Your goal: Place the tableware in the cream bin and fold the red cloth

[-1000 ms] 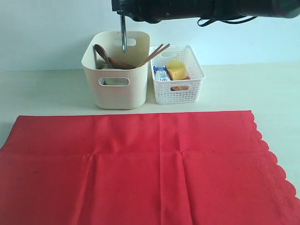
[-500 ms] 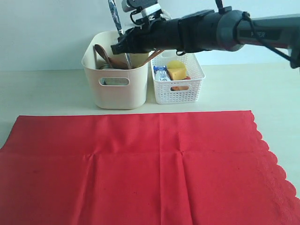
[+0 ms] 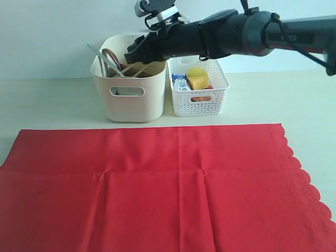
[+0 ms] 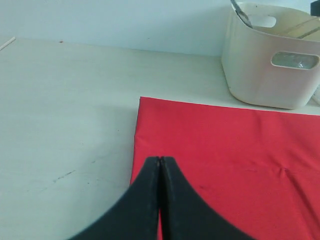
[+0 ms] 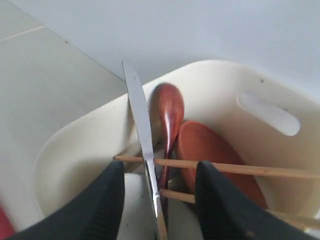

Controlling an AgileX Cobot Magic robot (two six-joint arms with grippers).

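Note:
The cream bin (image 3: pixel 128 102) stands at the back of the table, and my right gripper (image 3: pixel 135 52) hovers open over its rim. Inside, the silver knife (image 5: pixel 141 130) leans with its blade tip past the bin's left rim (image 3: pixel 98 54); it passes between my spread fingers (image 5: pixel 107 200) untouched. The dark wooden spoon (image 5: pixel 167 112), brown plate (image 5: pixel 212 155) and two chopsticks (image 5: pixel 240 169) lie in the bin too. The bowl is hidden. The red cloth (image 3: pixel 157 189) lies flat and unfolded in front. My left gripper (image 4: pixel 160 159) is shut, empty, above the cloth's (image 4: pixel 225 145) left edge.
The white lattice basket (image 3: pixel 199 102) stands right of the cream bin and holds yellow food pieces and a milk carton (image 3: pixel 180 83). The right arm (image 3: pixel 252 34) stretches across above the basket. Bare table (image 4: pixel 65 110) lies left of the cloth.
The right arm lowered the upright knife over the cream bin and let go. The knife now leans in the bin toward its left rim, and the gripper is open.

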